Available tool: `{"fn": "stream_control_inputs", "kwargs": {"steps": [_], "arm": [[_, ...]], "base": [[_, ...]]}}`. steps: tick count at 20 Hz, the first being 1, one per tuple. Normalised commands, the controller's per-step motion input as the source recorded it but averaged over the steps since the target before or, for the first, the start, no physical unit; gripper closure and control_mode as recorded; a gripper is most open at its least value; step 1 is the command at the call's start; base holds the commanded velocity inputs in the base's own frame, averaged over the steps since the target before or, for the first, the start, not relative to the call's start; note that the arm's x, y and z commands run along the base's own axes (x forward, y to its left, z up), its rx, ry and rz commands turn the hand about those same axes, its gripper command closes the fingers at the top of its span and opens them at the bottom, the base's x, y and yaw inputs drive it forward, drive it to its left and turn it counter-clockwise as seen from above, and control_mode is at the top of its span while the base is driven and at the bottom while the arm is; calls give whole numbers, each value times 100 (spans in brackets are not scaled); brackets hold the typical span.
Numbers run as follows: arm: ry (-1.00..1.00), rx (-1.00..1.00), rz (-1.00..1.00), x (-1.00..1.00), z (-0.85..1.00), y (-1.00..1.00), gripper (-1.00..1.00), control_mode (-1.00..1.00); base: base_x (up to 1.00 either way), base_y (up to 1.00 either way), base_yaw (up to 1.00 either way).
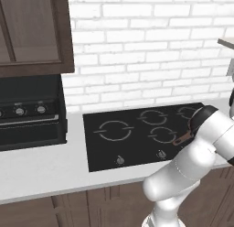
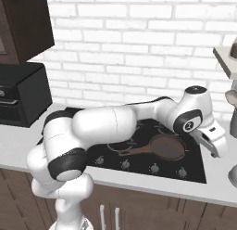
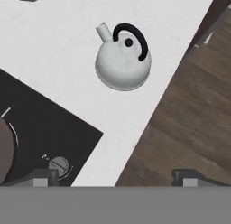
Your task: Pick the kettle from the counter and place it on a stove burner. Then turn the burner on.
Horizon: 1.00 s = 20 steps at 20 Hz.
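Silvery kettle [image 3: 122, 60]: one, on counter [image 3: 58, 60]; five burner rings; one pan [image 2: 166, 147].

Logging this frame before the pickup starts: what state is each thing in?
kettle: upright on the counter, handle up, not gripped.
gripper: off to the side of the kettle, holding nothing; how far open, cannot tell.
stove burner: bare, no glow.
frying pan: resting on the cooktop, handle pointing toward the front knobs.
burner knob: setting not readable.
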Motion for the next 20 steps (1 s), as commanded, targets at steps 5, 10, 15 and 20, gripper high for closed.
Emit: {"fn": "stream_control_inputs", "kwargs": {"steps": [5,10,15,20], "arm": [[0,-6,31,21,-9,-12,-100,-100],[0,-2,41,23,0,-3,-100,-100],[0,0,33,1,-1,-16,-100,-100],[1,0,1,-1,0,-22,-100,-100]], "base": [[0,0,0],[0,0,0],[0,0,0],[0,0,0]]}}
